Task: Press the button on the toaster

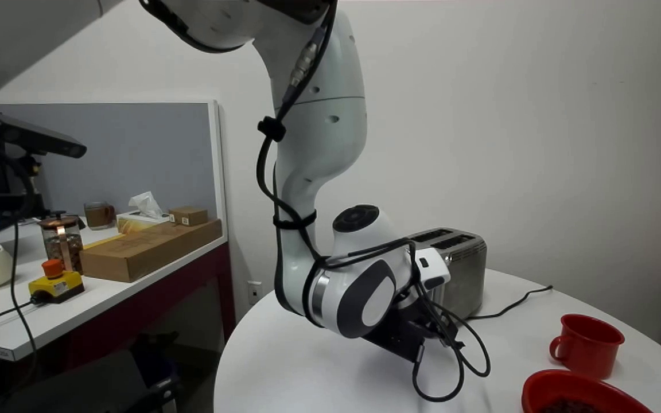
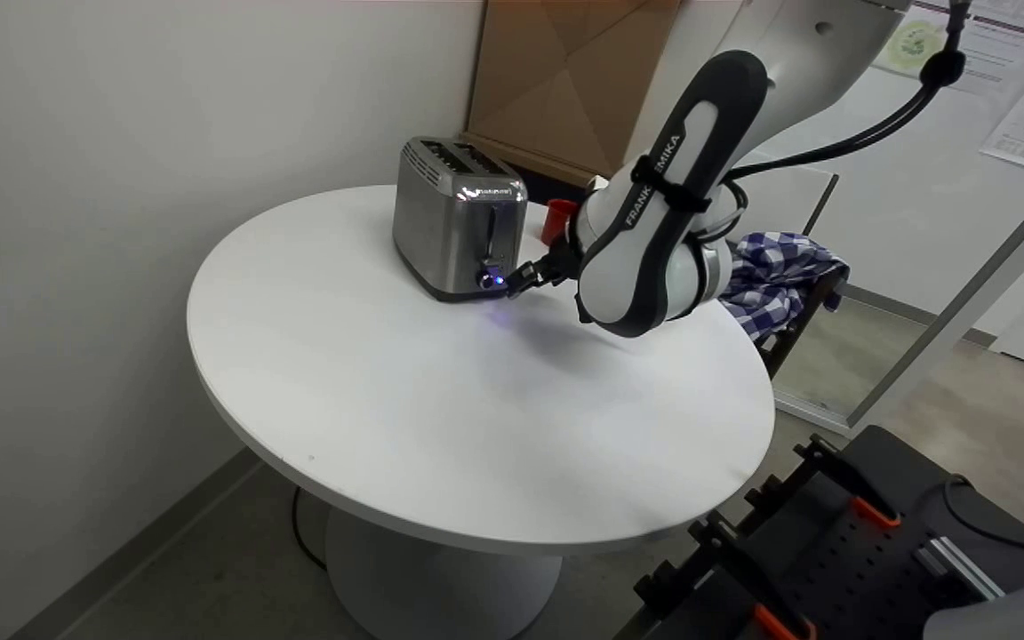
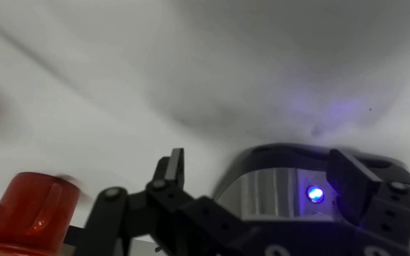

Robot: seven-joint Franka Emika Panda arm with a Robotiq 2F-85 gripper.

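- Fingers (image 3: 351, 188) are spread wide apart, not clamped on anything. Why, if the job's just a poke?

- My guess: one tip alone can do it. In the wrist view it shows right beside the blue-lit button (image 3: 315, 194). Can't tell if they're touching though.

- And where's the two-slot toaster (image 2: 459, 222) in all this?

- Standing upright on the white round table (image 2: 405, 427), near the wall (image 2: 121, 133), control end turned outward. Handy, gives you a straight shot at it.

- Ok, but why's the gripper (image 3: 258, 167) so low?

- Button's down by the toaster's base, next to a dark knob (image 2: 484, 278). I'd watch that, looks easy to bump with that spread. Also can't see anything bracing the toaster, so a crooked push might skid it.

- Anything in the way?

- In an exterior view the red mug (image 1: 591, 347) sits apart from the toaster, so it shouldn't matter. Probably only the press left imo.
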